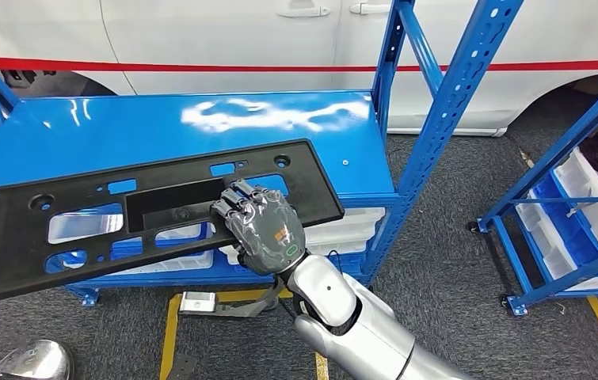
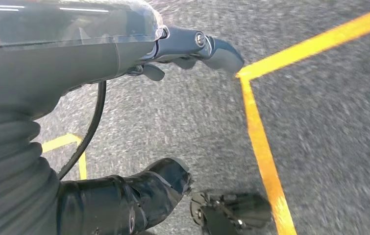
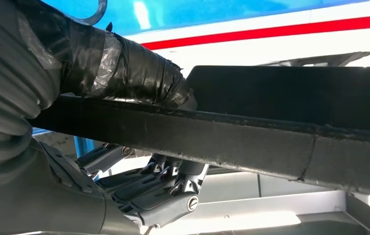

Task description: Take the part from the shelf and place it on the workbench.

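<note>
Overhead, from the head view, the right hand (image 1: 260,226) grips one long black plastic panel (image 1: 81,218) at its near edge, fingers curled over the top. The panel hangs tilted above the front lip of the glossy blue shelf, its left end jutting out past that lip. Two blue perforated uprights (image 1: 454,103) flank the open carpet to the right. From the right wrist view, the taped thumb (image 3: 124,66) presses on one face of the panel (image 3: 271,142), with fingers (image 3: 168,188) under the other. From the left wrist view, the left hand (image 2: 192,49) hangs over grey carpet and yellow floor tape (image 2: 261,147), fingers loose, grasping nothing.
</note>
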{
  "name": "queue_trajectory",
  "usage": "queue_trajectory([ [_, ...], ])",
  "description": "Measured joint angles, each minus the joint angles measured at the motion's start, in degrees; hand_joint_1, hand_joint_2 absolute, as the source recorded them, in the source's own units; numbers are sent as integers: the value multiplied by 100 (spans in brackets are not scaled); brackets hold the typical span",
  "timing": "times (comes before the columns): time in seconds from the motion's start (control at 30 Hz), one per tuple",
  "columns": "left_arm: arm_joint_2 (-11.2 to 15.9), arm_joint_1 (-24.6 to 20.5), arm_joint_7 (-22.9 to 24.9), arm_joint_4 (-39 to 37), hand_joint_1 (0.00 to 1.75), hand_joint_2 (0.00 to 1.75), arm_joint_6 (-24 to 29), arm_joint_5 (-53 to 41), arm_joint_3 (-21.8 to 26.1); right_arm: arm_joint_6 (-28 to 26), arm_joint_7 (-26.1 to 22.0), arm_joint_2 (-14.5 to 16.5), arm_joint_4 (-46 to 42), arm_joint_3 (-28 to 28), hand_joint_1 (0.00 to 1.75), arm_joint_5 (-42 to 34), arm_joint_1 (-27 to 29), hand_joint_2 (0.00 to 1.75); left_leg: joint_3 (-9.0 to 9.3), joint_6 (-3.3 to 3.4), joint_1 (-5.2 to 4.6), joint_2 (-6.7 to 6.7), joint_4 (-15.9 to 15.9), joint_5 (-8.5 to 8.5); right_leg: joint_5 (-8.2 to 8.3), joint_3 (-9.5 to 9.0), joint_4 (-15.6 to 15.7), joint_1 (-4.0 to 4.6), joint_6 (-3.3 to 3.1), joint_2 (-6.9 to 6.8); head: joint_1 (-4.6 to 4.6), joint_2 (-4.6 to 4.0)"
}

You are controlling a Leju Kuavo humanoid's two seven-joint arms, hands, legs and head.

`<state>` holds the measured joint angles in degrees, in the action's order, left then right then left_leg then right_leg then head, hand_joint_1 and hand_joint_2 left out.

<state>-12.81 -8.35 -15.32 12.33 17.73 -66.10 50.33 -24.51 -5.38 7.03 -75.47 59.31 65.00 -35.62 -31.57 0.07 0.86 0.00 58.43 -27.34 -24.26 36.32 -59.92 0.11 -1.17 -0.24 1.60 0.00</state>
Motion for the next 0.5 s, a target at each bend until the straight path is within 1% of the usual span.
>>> queue_trajectory([
  [0.03, 1, 2, 1, 0, 0, 175, 2, 3, 1, -2, 0, 0, -1, -5, 175, 2, 0, 175, -12, 44, 10, 7, -19, 38, -30, 17, -26, -6, 34, 5, 1, 0],
  [0.07, 1, -2, 2, 0, 0, 175, 3, 5, 1, -4, 1, 0, -1, -13, 175, 4, -1, 175, -31, 92, 22, 15, -40, 77, -132, 64, -132, -11, 63, 11, 3, 0],
  [0.1, 1, -7, 2, 0, 0, 175, 3, 4, 1, -6, 1, -1, -1, -20, 175, 6, -1, 175, -58, 133, 35, 23, -57, 116, -306, 154, -350, -18, 88, 17, 4, 0],
  [0.17, 0, -10, 1, 0, 0, 175, 3, 4, 2, -10, 1, -1, 1, -29, 175, 7, 6, 175, -147, 169, 28, 31, -44, 169, -756, 441, -1087, -36, 127, 22, 6, 0],
  [0.2, 0, -6, 2, 0, 0, 175, 3, 4, 2, -10, 1, -2, 3, -29, 175, 7, 15, 175, -197, 170, 26, 34, -31, 192, -909, 560, -1426, -42, 140, 21, 5, 0],
  [0.23, 0, -2, 2, 0, 0, 175, 3, 4, 3, -11, 2, -3, 8, -29, 175, 7, 24, 175, -243, 167, 25, 36, -17, 214, -966, 598, -1605, -46, 146, 21, 5, 0],
  [0.27, 0, 0, 2, 0, 0, 175, 3, 4, 3, -11, 4, -4, 13, -30, 175, 7, 30, 175, -281, 160, 25, 36, -3, 233, -909, 512, -1544, -48, 142, 21, 5, 0],
  [0.3, 0, 1, 2, 0, 0, 175, 3, 4, 3, -11, 5, -4, 16, -31, 175, 7, 33, 175, -308, 150, 25, 34, 8, 248, -771, 311, -1263, -49, 128, 20, 5, 0],
  [0.37, -1, 0, 2, 0, 0, 175, 3, 4, 3, -14, 7, -2, 17, -34, 175, 7, 29, 175, -338, 115, 16, 31, 29, 276, -509, -196, -432, -31, 82, 22, 4, 0],
  [0.4, -2, -2, 2, 0, 0, 175, 4, 4, 3, -20, 7, 0, 16, -37, 175, 6, 27, 175, -350, 88, 7, 30, 35, 292, -438, -352, -147, -16, 61, 24, 5, 0],
  [0.43, -2, -3, 2, 0, 0, 175, 5, 4, 3, -29, 8, 2, 16, -40, 175, 2, 28, 175, -362, 57, -1, 31, 37, 312, -415, -418, -1, 0, 41, 27, 3, 0],
  [0.47, -3, -4, 2, 0, 0, 175, 6, 5, 3, -41, 9, 3, 15, -44, 175, -7, 31, 175, -373, 21, -7, 32, 33, 335, -400, -408, 10, 18, 24, 30, 1, 0],
  [0.5, -2, -3, 2, 0, 0, 175, 8, 5, 4, -55, 11, 3, 15, -53, 175, -18, 34, 175, -381, -18, -5, 30, 24, 360, -367, -389, 24, 12, -9, 31, 2, 0],
])
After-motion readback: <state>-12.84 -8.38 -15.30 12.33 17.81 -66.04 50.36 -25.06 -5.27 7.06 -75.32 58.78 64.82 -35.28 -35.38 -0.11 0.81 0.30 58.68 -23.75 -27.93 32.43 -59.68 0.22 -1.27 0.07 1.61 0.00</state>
